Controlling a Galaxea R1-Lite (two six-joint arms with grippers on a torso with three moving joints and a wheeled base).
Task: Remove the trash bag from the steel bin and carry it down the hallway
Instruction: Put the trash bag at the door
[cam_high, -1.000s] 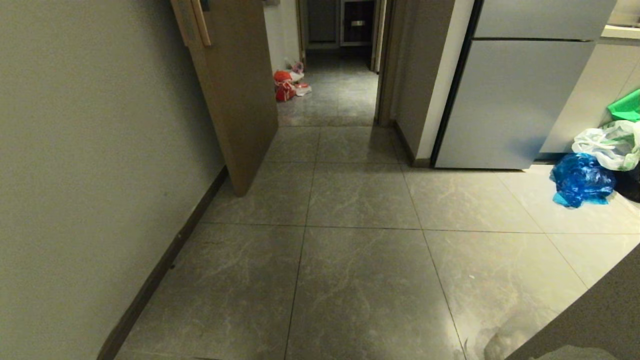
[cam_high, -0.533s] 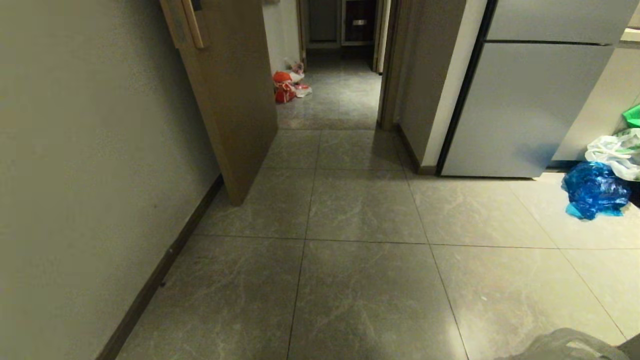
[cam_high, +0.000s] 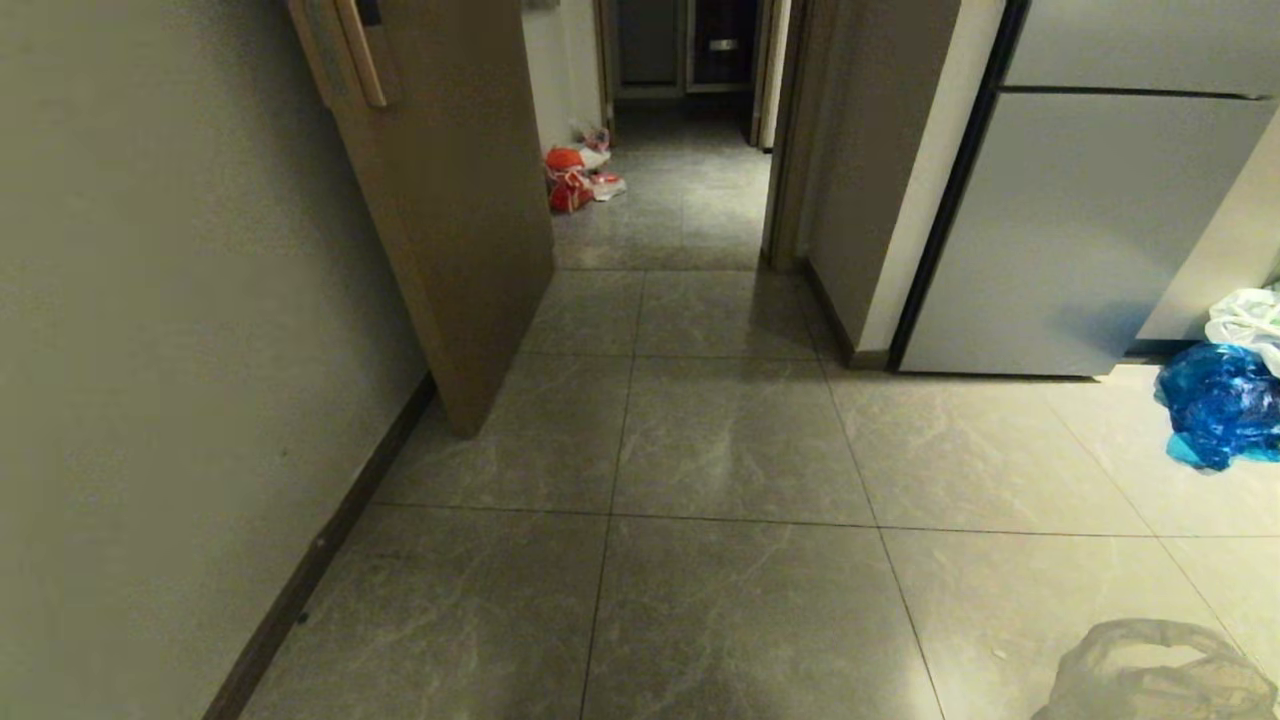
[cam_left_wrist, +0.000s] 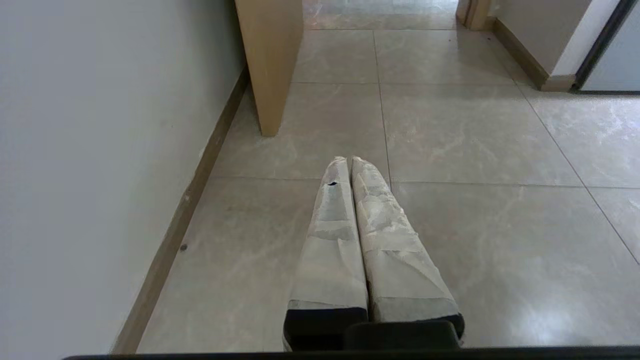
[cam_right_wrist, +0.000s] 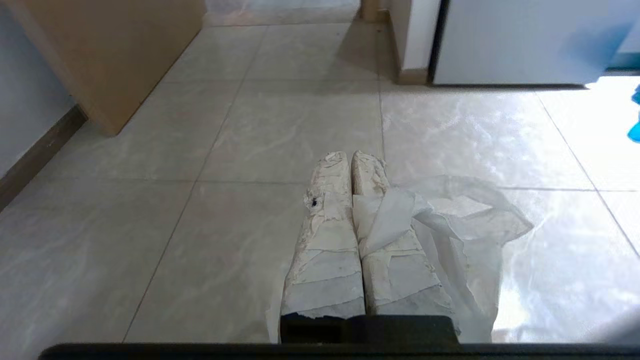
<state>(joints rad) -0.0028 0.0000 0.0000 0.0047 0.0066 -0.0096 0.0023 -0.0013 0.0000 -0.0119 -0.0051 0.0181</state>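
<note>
Carrying step — right gripper (cam_right_wrist: 350, 156) clamps the bag (cam_right_wrist: 450, 220), left gripper (cam_left_wrist: 349, 160) closed, empty; next, steer through the doorway (cam_high: 680, 200) down the hallway (cam_high: 700, 450).

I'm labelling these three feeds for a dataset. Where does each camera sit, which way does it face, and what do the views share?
Head: high up, facing forward and down the hallway past the door; no arm shows, only the trash bag at the lower right.
Left wrist: behind the left hand, shut and empty, low over the tiles.
Right wrist: behind the right hand, shut on the bag.
Shared: all three show the door; head and right wrist show the bag and fridge.
</note>
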